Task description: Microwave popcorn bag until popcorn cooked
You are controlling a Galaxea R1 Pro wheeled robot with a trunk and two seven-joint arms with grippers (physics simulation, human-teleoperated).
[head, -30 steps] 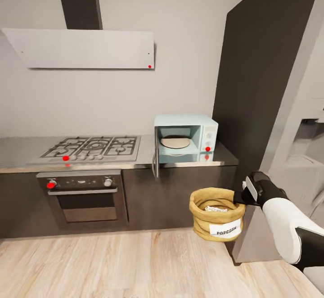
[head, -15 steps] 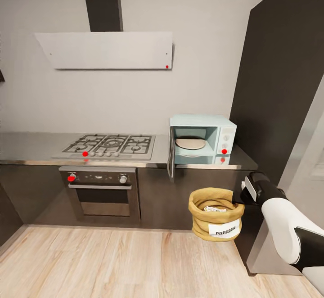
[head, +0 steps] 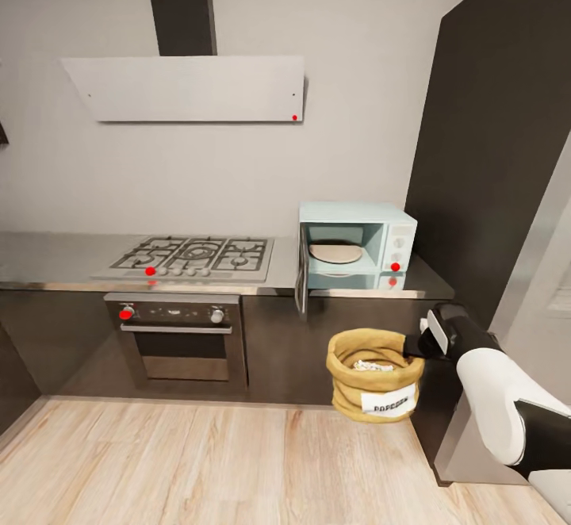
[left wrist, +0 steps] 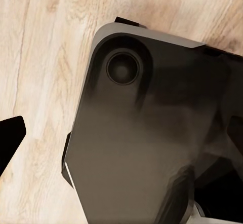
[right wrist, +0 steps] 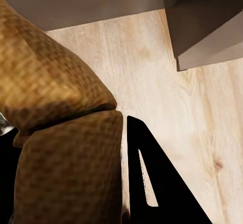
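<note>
Carrying the popcorn bag (head: 374,375) by its rolled rim, the right gripper (head: 414,346) was clamped on it below the countertop's (head: 47,259) right end; lifting it level into the open microwave (head: 357,246) would keep the popcorn (head: 370,366) inside.

Coarse woven burlap popcorn bag (head: 373,376), glossy steel-like countertop (head: 55,259), matt pale wood floor (head: 198,461).

grey wall (head: 357,73), wood floor (head: 198,461), steel hob (head: 194,257)

a home kitchen: gas hob (head: 193,257), built-in oven (head: 176,339), extractor hood (head: 186,87), microwave (head: 357,246) on the countertop (head: 47,259).
</note>
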